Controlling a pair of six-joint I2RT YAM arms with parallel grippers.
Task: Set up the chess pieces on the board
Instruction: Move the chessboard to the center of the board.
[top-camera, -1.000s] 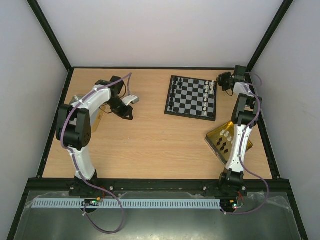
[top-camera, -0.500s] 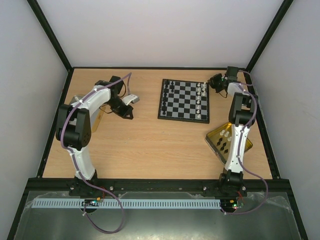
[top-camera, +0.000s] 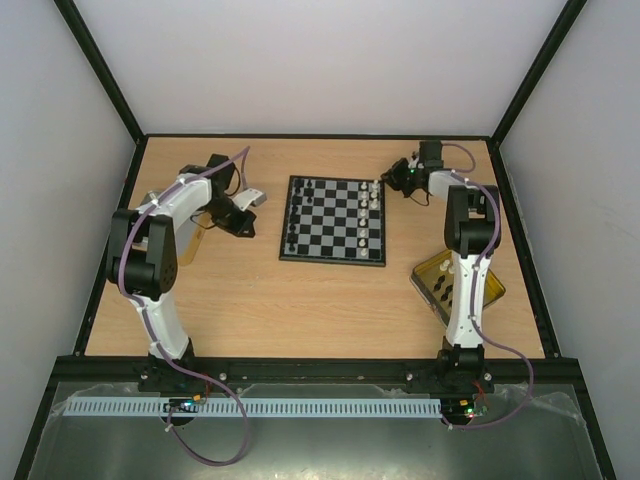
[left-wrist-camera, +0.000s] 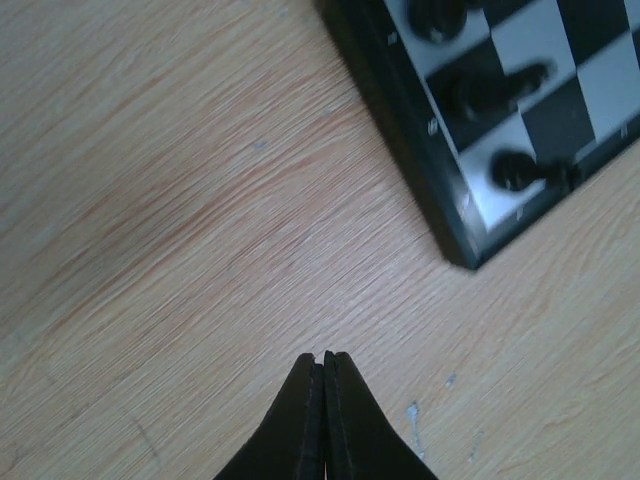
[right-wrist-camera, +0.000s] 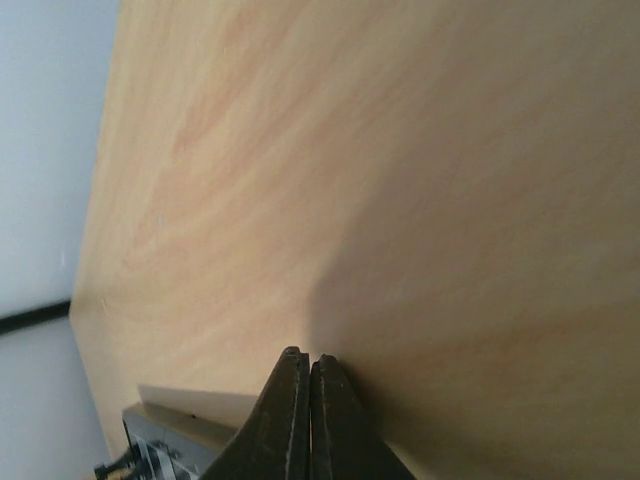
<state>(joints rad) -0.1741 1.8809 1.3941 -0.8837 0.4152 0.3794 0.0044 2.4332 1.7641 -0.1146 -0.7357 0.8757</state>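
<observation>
The board (top-camera: 333, 222) lies in the middle of the table. Black chess pieces (top-camera: 292, 215) stand along its left side and white ones (top-camera: 368, 208) along its right. My right gripper (top-camera: 400, 178) is shut and empty, at the board's far right corner, touching it or nearly so. Its wrist view shows the shut fingertips (right-wrist-camera: 308, 362) over bare wood. My left gripper (top-camera: 258, 197) is shut and empty, just left of the board. In the left wrist view its tips (left-wrist-camera: 324, 358) hover over the table, with the board's corner (left-wrist-camera: 455, 215) and black pieces (left-wrist-camera: 515, 170) at the upper right.
A gold tin (top-camera: 488, 285) holding more pieces (top-camera: 441, 290) sits at the right, partly under my right arm. White walls with black frame posts close in the table on three sides.
The board has slid left and a little nearer, with my right gripper following at its right corner. The left arm has drawn back slightly to the left.
</observation>
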